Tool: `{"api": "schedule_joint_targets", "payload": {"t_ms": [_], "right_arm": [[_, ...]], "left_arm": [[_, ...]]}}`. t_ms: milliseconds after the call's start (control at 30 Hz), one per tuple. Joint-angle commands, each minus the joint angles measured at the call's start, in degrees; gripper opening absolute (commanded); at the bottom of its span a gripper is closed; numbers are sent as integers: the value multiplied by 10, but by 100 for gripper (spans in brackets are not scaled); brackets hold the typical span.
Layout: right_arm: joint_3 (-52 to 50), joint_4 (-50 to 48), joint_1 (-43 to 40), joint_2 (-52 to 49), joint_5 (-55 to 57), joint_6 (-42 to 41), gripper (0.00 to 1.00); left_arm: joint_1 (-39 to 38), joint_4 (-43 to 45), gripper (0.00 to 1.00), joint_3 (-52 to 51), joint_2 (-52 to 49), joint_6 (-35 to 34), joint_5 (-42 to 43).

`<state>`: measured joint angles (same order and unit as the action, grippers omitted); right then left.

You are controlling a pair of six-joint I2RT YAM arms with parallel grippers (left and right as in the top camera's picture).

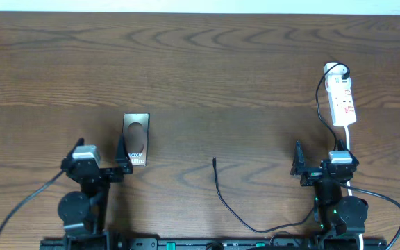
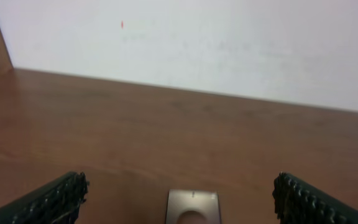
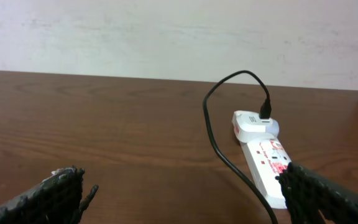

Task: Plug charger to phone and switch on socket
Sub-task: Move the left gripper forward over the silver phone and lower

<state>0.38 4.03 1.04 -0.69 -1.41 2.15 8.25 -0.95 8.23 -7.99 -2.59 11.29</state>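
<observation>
The phone lies flat on the table with its dark bronze face up, just ahead and right of my left gripper. Its top edge shows between my open left fingers in the left wrist view. The charger, a thin black cable, lies in a curve at centre with its plug tip free. The white socket strip lies at far right, with a white adapter plugged in and the black cable looping from it. My right gripper is open and empty, just short of the strip.
The wooden table ends at a pale wall at the back. The strip's white cord runs back past my right arm. Black arm cables trail at the near edge.
</observation>
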Motion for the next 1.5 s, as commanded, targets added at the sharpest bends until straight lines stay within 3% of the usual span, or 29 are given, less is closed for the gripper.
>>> {"api": "schedule_joint_targets", "payload": {"t_ms": [0,133,233,467,633,867,1000,1067,1100,1133,1200,1233,1333,1467], "right_arm": [[-1,3,3,4,8,7,99],[-1,3,3,4,8,7,99],[-1,3,3,4,8,7,99],[-1,3,3,4,8,7,99],[-1,3,3,4,9,7,99],[-1,3,3,4,8,7,99],[-1,3,3,4,8,7,99],[-1,3,3,4,8,7,99],[-1,3,3,4,8,7,99],[-1,3,3,4,8,7,99],[-1,3,3,4,8,7,99],[-1,3,3,4,8,7,99],[-1,3,3,4,8,7,99],[-1,3,3,4,8,7,99]], "left_arm": [[3,3,98,100,-89,-24,1],[3,-27,98,230,-229,-40,3],[3,-97,98,344,-332,-39,3],[3,-367,98,694,-589,-17,20],[3,-518,98,882,-728,-15,20],[3,-669,98,914,-814,-7,20],[3,-705,99,908,-843,-7,20],[3,-715,44,902,-856,-6,20],[3,-717,29,901,-861,-6,20],[3,-721,30,897,-870,-7,20],[-3,-733,93,894,-888,-2,20],[-11,-745,100,893,-904,5,13],[-43,-747,100,883,-949,4,-44],[-61,-715,100,855,-975,4,-45]]}}
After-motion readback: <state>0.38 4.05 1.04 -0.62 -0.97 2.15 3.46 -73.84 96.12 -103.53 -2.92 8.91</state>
